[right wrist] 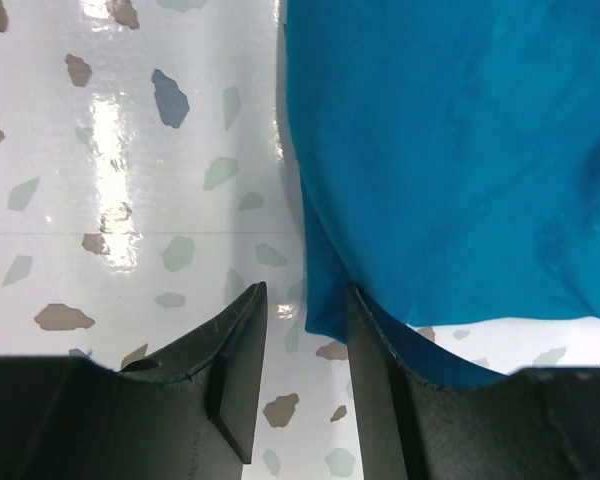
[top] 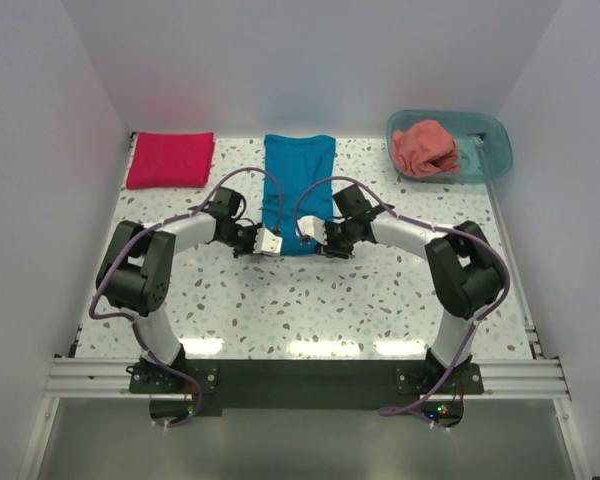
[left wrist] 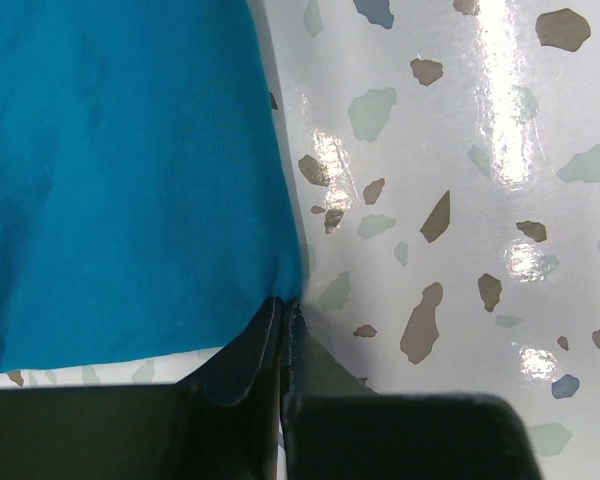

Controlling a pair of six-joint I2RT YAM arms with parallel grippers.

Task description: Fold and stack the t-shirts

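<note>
While the crimson t-shirt (top: 170, 160) lies folded and the salmon t-shirt (top: 425, 147) waits crumpled, left hand (left wrist: 283, 310) pinches the partly folded teal t-shirt (top: 298, 175); right hand (right wrist: 303, 295) gapes.

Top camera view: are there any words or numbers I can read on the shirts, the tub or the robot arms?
No text can be read in any view.
The teal-blue t-shirt is plain, with no print.
The crimson-magenta t-shirt is folded and plain.
The salmon-coral t-shirt is crumpled, and no print shows.
The teal plastic tub shows no label.
The left arm and right arm show no readable marking.
</note>
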